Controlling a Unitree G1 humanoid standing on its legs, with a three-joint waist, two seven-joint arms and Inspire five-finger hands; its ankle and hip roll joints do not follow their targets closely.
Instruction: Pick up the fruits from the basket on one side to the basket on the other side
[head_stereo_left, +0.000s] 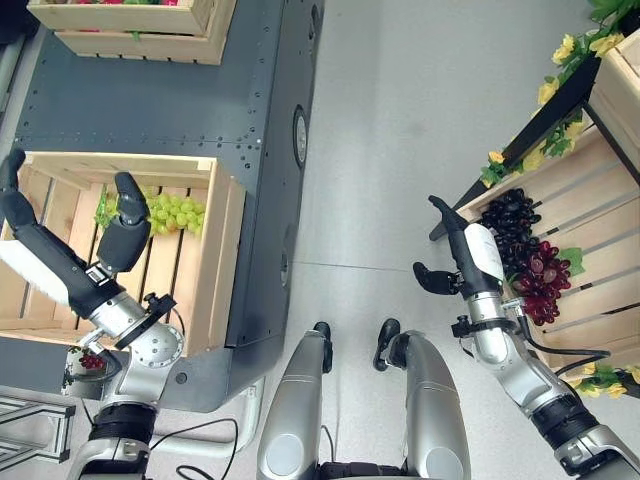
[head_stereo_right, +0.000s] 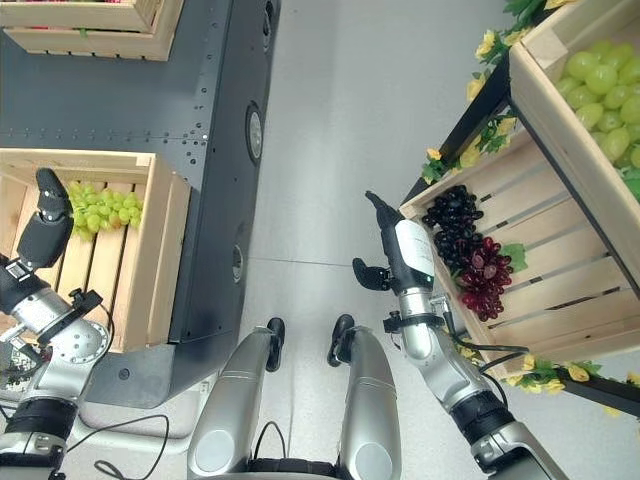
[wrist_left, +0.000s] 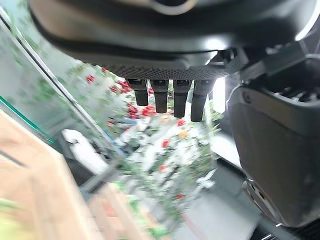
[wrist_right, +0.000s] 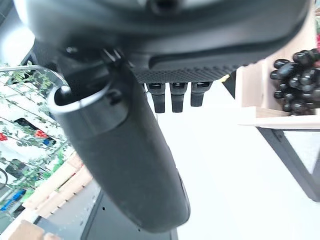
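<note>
The left hand (head_stereo_left: 60, 262) is hovering over the left crate (head_stereo_left: 225, 250), its fingers straight and holding nothing, while green grapes (head_stereo_left: 172, 212) are lying at the crate's far end, just past the thumb. The right hand (head_stereo_left: 478, 255) is hanging over the floor beside the right crate (head_stereo_left: 590, 215), fingers extended and empty, near the black grapes (head_stereo_left: 510, 215) and red grapes (head_stereo_left: 543, 280) that are resting together on its slats.

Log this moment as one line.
left hand: open, empty, above left crate | green grapes: in left crate | right hand: open, empty, beside right crate | black grapes, red grapes: in right crate
</note>
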